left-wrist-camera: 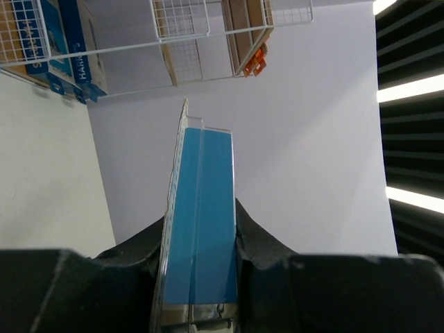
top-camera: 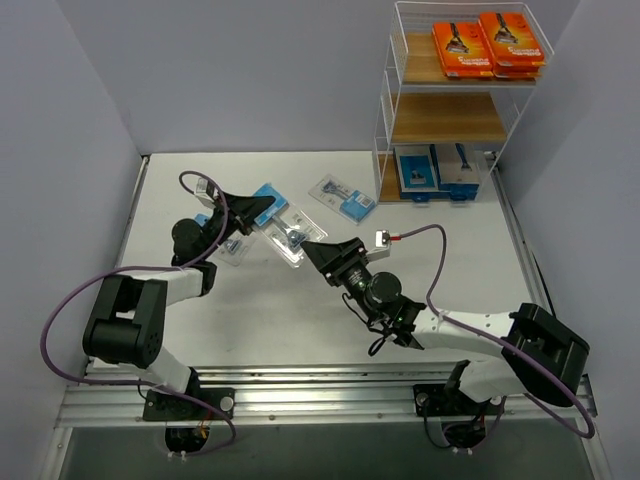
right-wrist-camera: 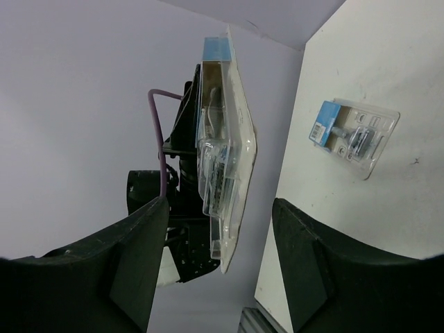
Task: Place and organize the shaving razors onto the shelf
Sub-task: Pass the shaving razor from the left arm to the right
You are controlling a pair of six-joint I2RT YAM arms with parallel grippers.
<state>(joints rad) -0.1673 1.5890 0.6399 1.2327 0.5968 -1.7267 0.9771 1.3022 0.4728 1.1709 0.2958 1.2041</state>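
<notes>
My left gripper (top-camera: 262,207) (left-wrist-camera: 201,225) is shut on a clear blister razor pack (top-camera: 285,228) (left-wrist-camera: 202,208) with a blue card, holding it off the table and edge-on. My right gripper (top-camera: 312,250) (right-wrist-camera: 220,222) is open, its fingers on either side of the pack's (right-wrist-camera: 225,152) near end with a gap on each side. Two more blister packs (top-camera: 343,197) (top-camera: 226,246) lie flat on the table, and one (right-wrist-camera: 354,135) shows in the right wrist view. The shelf (top-camera: 445,118) (left-wrist-camera: 180,31) stands at the back right.
Orange razor boxes (top-camera: 490,45) (left-wrist-camera: 254,66) lie on the shelf's top tier. Blue-and-grey boxes (top-camera: 436,172) (left-wrist-camera: 69,59) stand on its bottom tier. Grey walls close in the table on the left, back and right. Purple cables trail from both arms.
</notes>
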